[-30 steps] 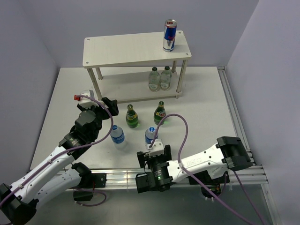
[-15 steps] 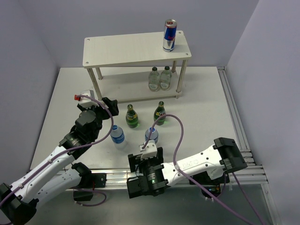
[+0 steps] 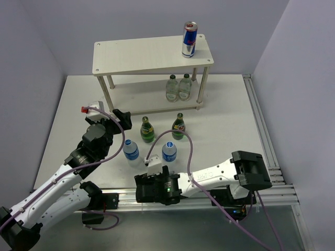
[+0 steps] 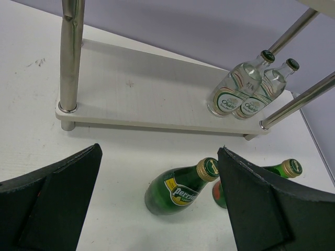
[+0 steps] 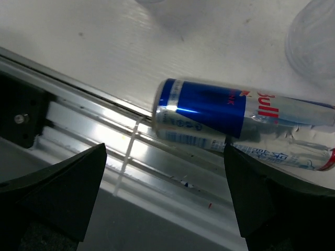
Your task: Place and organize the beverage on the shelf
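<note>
The shelf (image 3: 152,55) stands at the back with one upright can (image 3: 189,39) on its top right. Two green bottles (image 3: 147,130) (image 3: 179,127) and two blue-capped plastic bottles (image 3: 131,151) (image 3: 168,151) stand on the table. My left gripper (image 3: 123,119) is open and empty, left of the green bottles; its wrist view has one green bottle (image 4: 178,188) ahead between the fingers (image 4: 159,151). My right gripper (image 3: 140,189) is open at the table's near edge. In its wrist view (image 5: 165,151) a second can (image 5: 209,112) lies on its side just beyond the fingertips.
Two clear glass bottles (image 3: 178,88) stand on the shelf's lower board (image 4: 157,94), at its right end. An aluminium rail (image 5: 104,125) runs along the near table edge right beside the lying can. Grey walls close in both sides.
My right arm has swung left along the near edge, carrying its gripper from below the right plastic bottle to below the gap between the two. The left arm has hardly moved.
</note>
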